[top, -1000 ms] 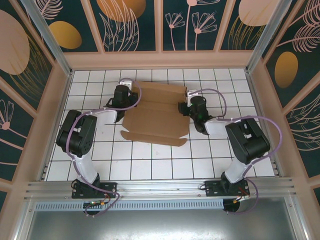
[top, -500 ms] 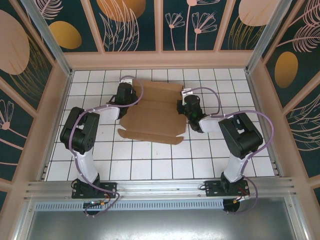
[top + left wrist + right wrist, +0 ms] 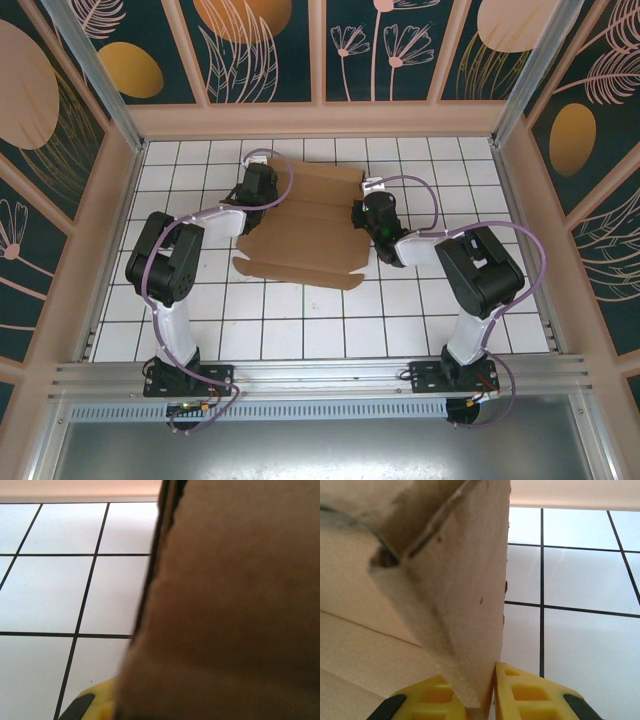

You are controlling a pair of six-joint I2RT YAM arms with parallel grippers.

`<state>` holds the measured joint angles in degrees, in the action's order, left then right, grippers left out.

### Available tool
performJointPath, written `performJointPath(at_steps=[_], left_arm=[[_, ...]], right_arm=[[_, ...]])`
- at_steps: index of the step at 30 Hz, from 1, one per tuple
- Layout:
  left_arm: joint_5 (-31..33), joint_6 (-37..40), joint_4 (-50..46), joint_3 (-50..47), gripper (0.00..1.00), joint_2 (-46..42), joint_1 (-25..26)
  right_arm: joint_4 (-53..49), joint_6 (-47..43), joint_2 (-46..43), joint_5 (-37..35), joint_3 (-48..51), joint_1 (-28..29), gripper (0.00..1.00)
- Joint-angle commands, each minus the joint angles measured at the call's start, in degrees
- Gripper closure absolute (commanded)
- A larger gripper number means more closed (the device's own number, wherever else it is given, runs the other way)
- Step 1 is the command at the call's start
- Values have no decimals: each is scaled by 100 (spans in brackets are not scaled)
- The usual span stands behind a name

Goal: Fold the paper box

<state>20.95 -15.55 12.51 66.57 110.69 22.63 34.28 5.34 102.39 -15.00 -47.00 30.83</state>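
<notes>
I can't make out any text, label, brand, number or sign in any of my views.
</notes>
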Motion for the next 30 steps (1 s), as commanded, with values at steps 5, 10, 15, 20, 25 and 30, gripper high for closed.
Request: performJointPath(at_steps=[5, 10, 15, 20, 25, 30], left_arm=[[-26, -336, -17, -88, 74, 6, -128], [-516, -415, 663, -860, 40, -669, -136], [-1176, -530, 764, -1155, 30, -1124, -137], [-1329, -879, 762, -1673, 27, -1949, -141], [-1149, -1758, 587, -2451, 29, -3003, -137], [-870, -1717, -339, -2191, 30, -3926, -136]], right_arm=[[-289, 285, -298, -308, -169, -30, 81], [-514, 429, -481, 155, -98, -236, 70], [-670, 342, -697, 344, 64, -179, 38], [-742, -114, -1571, 22, 382, -152, 27], [-562, -1476, -2265, -442, 513, 189, 29], [-769, -3058, -1870, -557, -213, 583, 29]])
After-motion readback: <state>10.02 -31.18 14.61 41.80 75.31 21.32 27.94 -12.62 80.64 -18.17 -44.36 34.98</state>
